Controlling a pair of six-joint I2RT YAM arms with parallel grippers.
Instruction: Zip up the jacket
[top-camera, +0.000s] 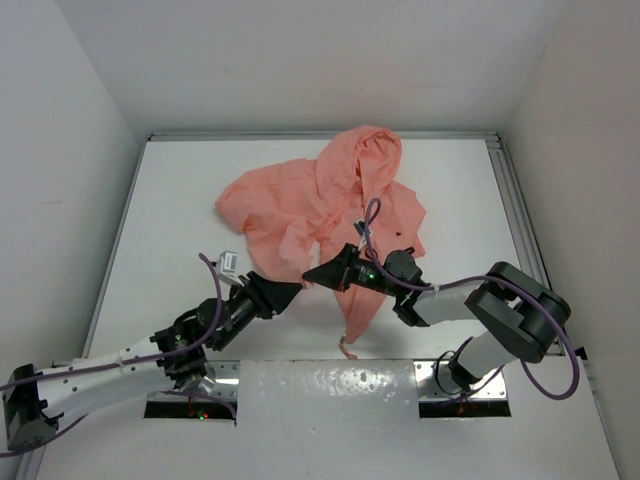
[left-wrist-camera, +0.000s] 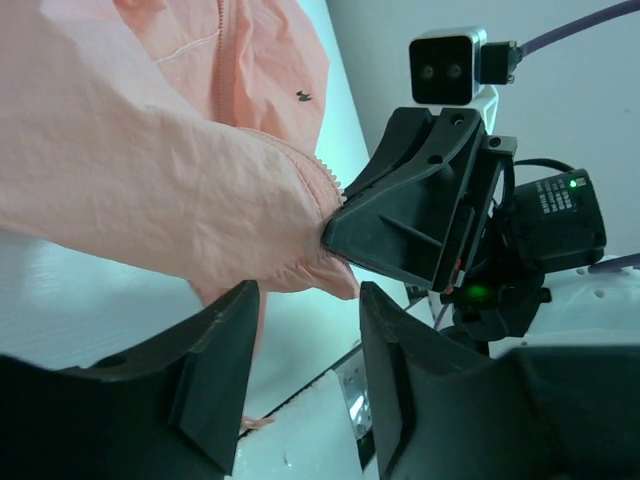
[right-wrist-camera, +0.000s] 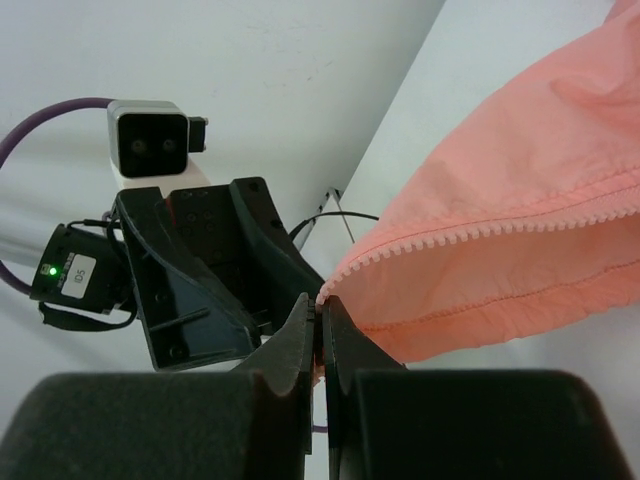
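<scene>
The salmon-pink jacket (top-camera: 320, 205) lies crumpled on the white table, hood toward the back, with a small dark spot (top-camera: 407, 236) on its right side. My right gripper (top-camera: 316, 277) is shut on the lower end of one zipper edge (right-wrist-camera: 440, 238), pinching the corner between its fingertips (right-wrist-camera: 300, 325). That corner is lifted off the table. My left gripper (top-camera: 293, 291) sits just to its left, open and empty. In the left wrist view its fingers (left-wrist-camera: 215, 370) stand apart just under the held jacket corner (left-wrist-camera: 290, 230), facing the right gripper (left-wrist-camera: 335, 235).
The table (top-camera: 170, 230) is boxed in by white walls, with a metal rail (top-camera: 515, 210) along its right side. A hem strip of the jacket hangs toward the near edge (top-camera: 347, 345). Both arm bases stand on metal plates (top-camera: 330, 385) at the front.
</scene>
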